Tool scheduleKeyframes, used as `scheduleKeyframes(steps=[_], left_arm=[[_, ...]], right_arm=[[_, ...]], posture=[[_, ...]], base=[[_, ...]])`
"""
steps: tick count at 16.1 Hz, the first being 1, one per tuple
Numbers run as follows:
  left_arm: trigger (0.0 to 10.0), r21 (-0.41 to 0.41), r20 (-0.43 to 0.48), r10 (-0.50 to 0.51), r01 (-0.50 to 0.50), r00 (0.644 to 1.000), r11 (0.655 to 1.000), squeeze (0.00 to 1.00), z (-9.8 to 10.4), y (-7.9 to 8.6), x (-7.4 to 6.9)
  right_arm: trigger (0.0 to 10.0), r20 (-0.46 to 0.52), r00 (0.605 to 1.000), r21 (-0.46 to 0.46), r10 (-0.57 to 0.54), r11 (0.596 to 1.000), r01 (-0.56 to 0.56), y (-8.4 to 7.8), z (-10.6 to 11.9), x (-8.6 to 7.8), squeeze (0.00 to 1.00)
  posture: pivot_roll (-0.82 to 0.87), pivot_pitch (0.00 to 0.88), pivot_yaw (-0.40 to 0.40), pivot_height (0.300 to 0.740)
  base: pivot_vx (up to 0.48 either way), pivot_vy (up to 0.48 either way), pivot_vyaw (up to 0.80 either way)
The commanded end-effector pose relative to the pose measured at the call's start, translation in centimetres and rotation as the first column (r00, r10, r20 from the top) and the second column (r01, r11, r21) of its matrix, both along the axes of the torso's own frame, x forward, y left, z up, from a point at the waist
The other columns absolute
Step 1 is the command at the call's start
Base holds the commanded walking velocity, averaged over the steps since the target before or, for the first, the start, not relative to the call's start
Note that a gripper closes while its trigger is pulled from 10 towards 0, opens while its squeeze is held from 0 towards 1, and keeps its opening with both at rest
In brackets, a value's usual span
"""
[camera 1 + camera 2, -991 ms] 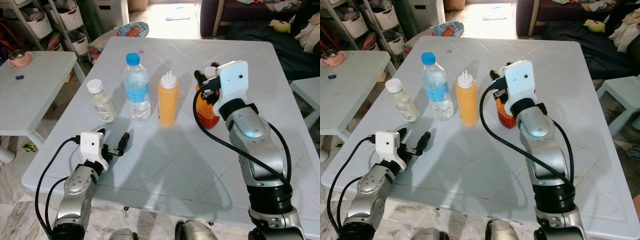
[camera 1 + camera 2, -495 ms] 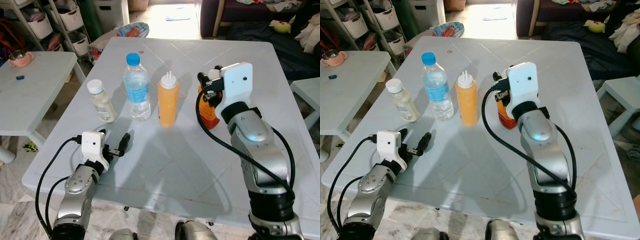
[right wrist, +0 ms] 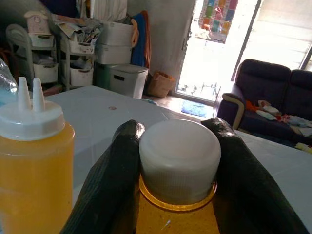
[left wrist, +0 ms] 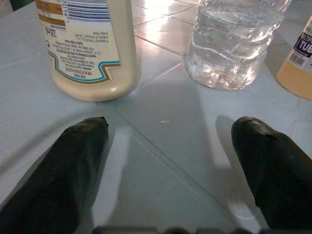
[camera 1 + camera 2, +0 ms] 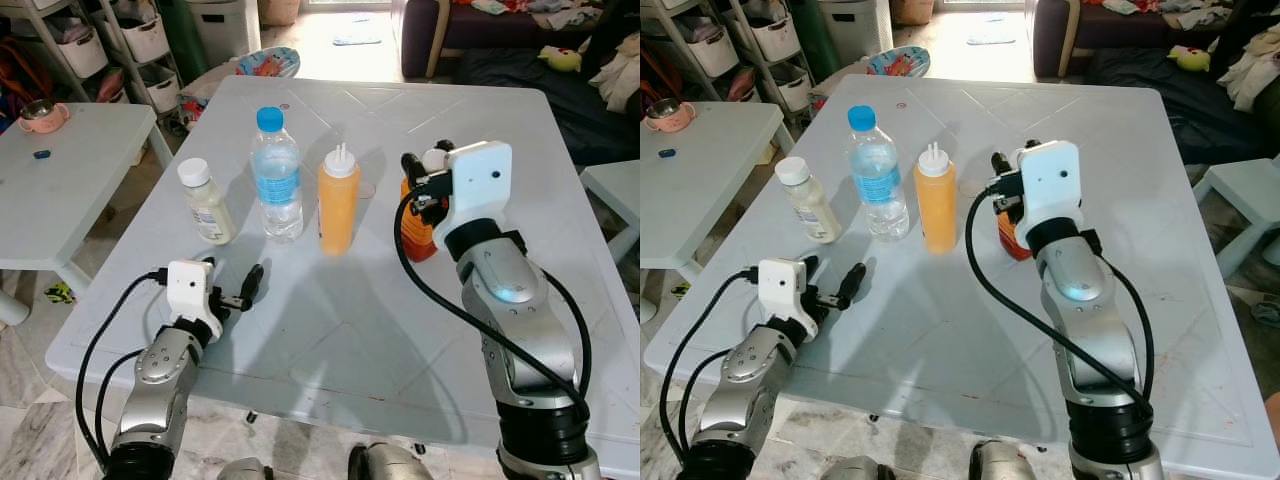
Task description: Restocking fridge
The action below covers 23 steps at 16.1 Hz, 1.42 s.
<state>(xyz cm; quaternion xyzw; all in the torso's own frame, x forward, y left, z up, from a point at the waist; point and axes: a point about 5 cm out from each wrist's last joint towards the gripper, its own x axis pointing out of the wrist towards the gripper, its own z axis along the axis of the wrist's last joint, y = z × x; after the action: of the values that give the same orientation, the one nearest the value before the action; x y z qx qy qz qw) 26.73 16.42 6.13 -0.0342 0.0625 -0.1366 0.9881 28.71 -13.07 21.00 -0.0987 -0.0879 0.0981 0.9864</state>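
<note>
Four bottles stand in a row on the white table [image 5: 330,330]: a mayonnaise bottle [image 5: 206,202], a water bottle with a blue cap [image 5: 278,178], an orange squeeze bottle [image 5: 338,203] and an orange sauce bottle [image 5: 416,232] with a white cap [image 3: 179,158]. My right gripper [image 5: 428,172] is shut on the sauce bottle's neck, and its fingers [image 3: 114,180] press either side of the cap. My left gripper [image 5: 232,288] rests open low over the table's front left. Its fingertips [image 4: 80,146] point at the mayonnaise bottle [image 4: 90,44] and the water bottle [image 4: 234,44], a short way off.
A small white side table [image 5: 70,170] with a pink cup [image 5: 40,113] stands to the left. Storage shelves with bins [image 5: 110,40] are at the back left and a dark sofa [image 5: 500,50] at the back right. Another pale table [image 5: 615,185] is at the right edge.
My right gripper has shifted slightly right around the sauce bottle's cap. The left arm has stayed in place.
</note>
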Motion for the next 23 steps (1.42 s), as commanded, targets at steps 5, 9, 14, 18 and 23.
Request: scheduleKeyframes(steps=[5,9,14,18,23], left_arm=[[10.0,0.016,-0.044,0.012,-0.011,0.999,1.000,0.00,-0.8,0.2,-0.2],[10.0,0.020,-0.045,0.012,-0.011,0.999,1.000,0.00,-0.8,0.3,-0.1],[10.0,0.022,-0.043,0.011,-0.011,0.999,1.000,0.00,-0.7,0.3,0.0],[10.0,0.019,-0.035,0.016,-0.015,0.999,1.000,0.00,-0.6,0.1,0.3],[10.0,0.009,-0.028,0.020,-0.019,0.999,1.000,0.00,-0.6,-0.3,0.7]], right_arm=[[8.6,-0.085,0.996,-0.019,-0.019,1.000,0.017,-0.3,-2.0,0.3,0.00],[10.0,-0.077,0.997,-0.017,-0.021,1.000,0.019,-0.2,-2.0,0.3,0.00],[10.0,-0.062,0.998,-0.023,-0.013,1.000,0.012,0.0,-2.2,0.4,0.00],[10.0,-0.029,1.000,-0.023,0.000,1.000,0.000,0.0,-2.5,0.5,0.00],[10.0,0.047,0.998,-0.005,0.039,0.999,-0.039,0.9,-1.3,1.0,0.00]], posture=[[-0.04,0.029,0.039,0.740],[-0.04,0.031,0.043,0.740],[-0.03,0.026,0.042,0.740],[-0.03,0.015,0.037,0.740],[-0.03,0.000,0.026,0.740]], base=[[-0.250,0.000,0.00],[-0.266,0.000,0.00],[-0.275,0.000,0.00],[-0.274,0.000,0.00],[-0.273,0.000,0.00]])
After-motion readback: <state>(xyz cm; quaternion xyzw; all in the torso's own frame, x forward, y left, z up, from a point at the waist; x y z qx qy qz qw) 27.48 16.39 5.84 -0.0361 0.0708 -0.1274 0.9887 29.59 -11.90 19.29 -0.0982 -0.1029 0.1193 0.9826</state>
